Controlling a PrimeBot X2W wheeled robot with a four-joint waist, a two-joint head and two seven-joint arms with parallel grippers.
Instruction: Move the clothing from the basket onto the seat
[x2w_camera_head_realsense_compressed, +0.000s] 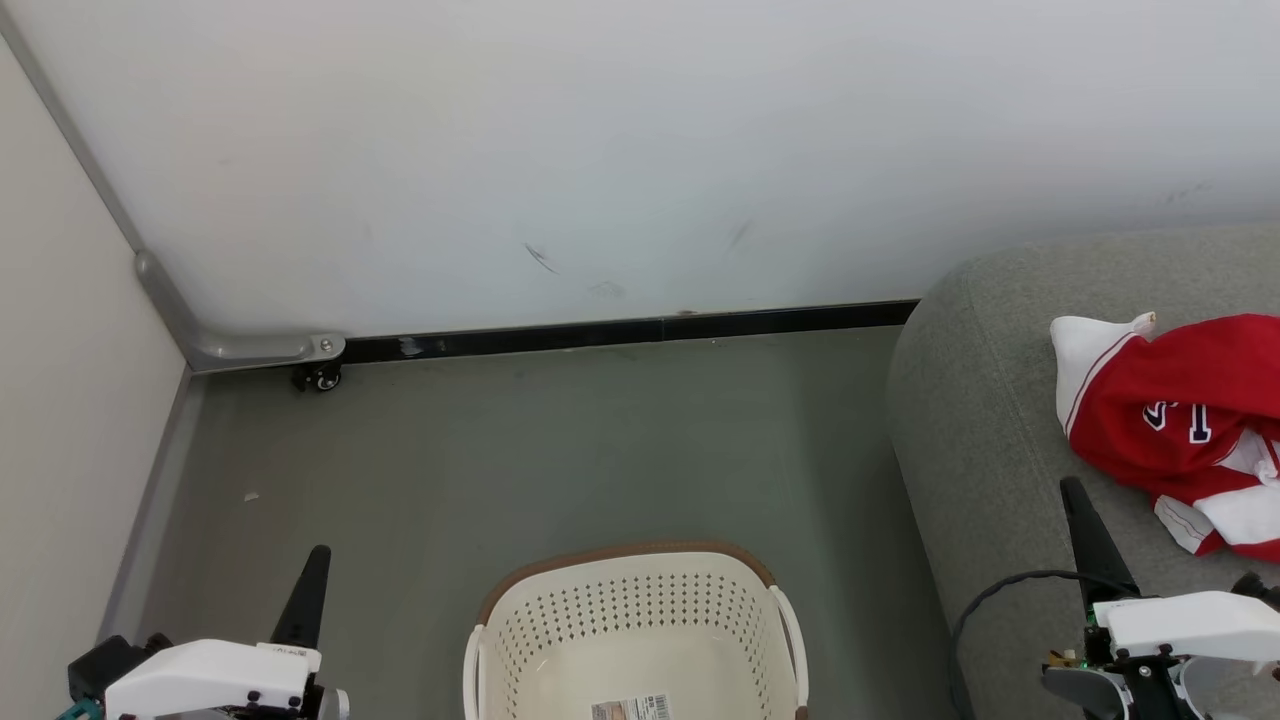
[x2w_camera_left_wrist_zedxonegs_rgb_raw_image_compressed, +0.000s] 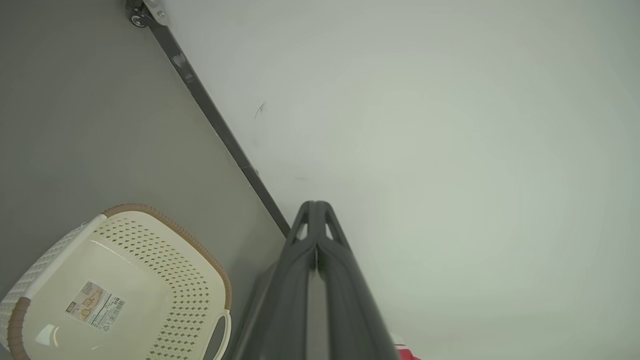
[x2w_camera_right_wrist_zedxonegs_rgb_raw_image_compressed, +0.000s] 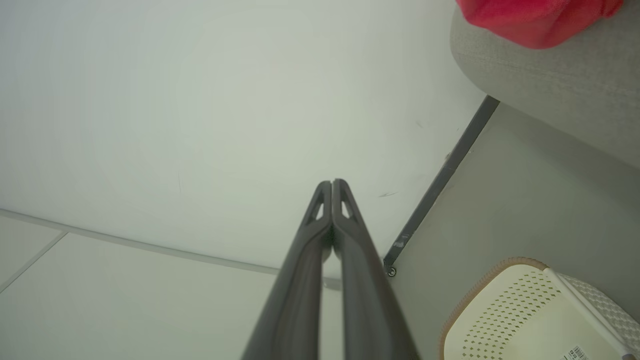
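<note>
The cream-white basket (x2w_camera_head_realsense_compressed: 640, 630) stands on the grey floor at the bottom middle of the head view, and only a paper label (x2w_camera_head_realsense_compressed: 630, 708) lies inside it. A red jersey (x2w_camera_head_realsense_compressed: 1180, 420) with white trim lies crumpled on the grey seat (x2w_camera_head_realsense_compressed: 980, 420) at the right. My left gripper (x2w_camera_head_realsense_compressed: 318, 556) is shut at the lower left, well left of the basket. Over the seat's front part, just below the jersey, my right gripper (x2w_camera_head_realsense_compressed: 1072, 490) is shut too. The wrist views show the left gripper (x2w_camera_left_wrist_zedxonegs_rgb_raw_image_compressed: 316, 204) and the right gripper (x2w_camera_right_wrist_zedxonegs_rgb_raw_image_compressed: 332, 182) with tips pressed together and nothing held.
A white wall with a dark baseboard (x2w_camera_head_realsense_compressed: 620, 330) closes the back. A grey corner bracket with a small caster (x2w_camera_head_realsense_compressed: 318, 377) sits at the left corner. A beige panel (x2w_camera_head_realsense_compressed: 70, 400) runs along the left side. A black cable (x2w_camera_head_realsense_compressed: 1000, 590) loops near my right wrist.
</note>
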